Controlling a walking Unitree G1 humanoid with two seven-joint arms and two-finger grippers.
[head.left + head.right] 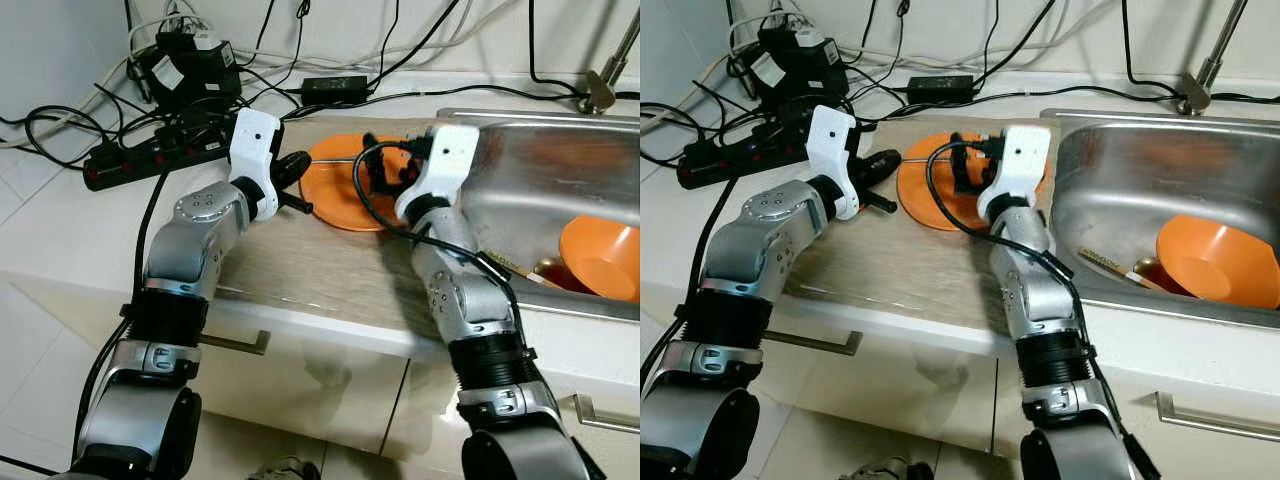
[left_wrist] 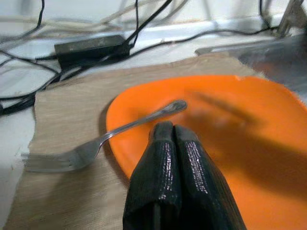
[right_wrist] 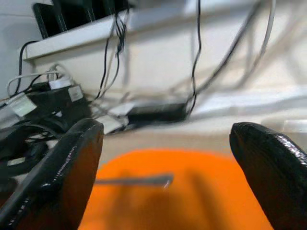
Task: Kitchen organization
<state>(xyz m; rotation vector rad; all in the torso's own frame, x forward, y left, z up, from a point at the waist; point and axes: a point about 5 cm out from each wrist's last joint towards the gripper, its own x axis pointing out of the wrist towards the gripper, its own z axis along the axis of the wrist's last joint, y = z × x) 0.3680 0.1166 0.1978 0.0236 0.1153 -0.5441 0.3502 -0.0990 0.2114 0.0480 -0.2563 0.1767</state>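
Note:
An orange plate (image 1: 335, 200) lies on a beige mat (image 1: 300, 262) on the counter, left of the sink. A silver fork (image 2: 110, 140) rests with its handle on the plate and its tines on the mat. My left gripper (image 2: 168, 130) is shut with nothing in it. Its tip hovers at the plate's left rim, just short of the fork handle. My right gripper (image 3: 165, 139) is open above the plate's right side, fingers (image 3: 72, 163) spread wide and empty.
The steel sink (image 1: 520, 180) on the right holds an orange bowl (image 1: 602, 258) and some cutlery. A faucet base (image 1: 600, 92) stands behind it. A power strip (image 1: 130, 160), a black adapter (image 1: 335, 85) and tangled cables crowd the back left. Below the counter is a drawer handle (image 1: 235, 343).

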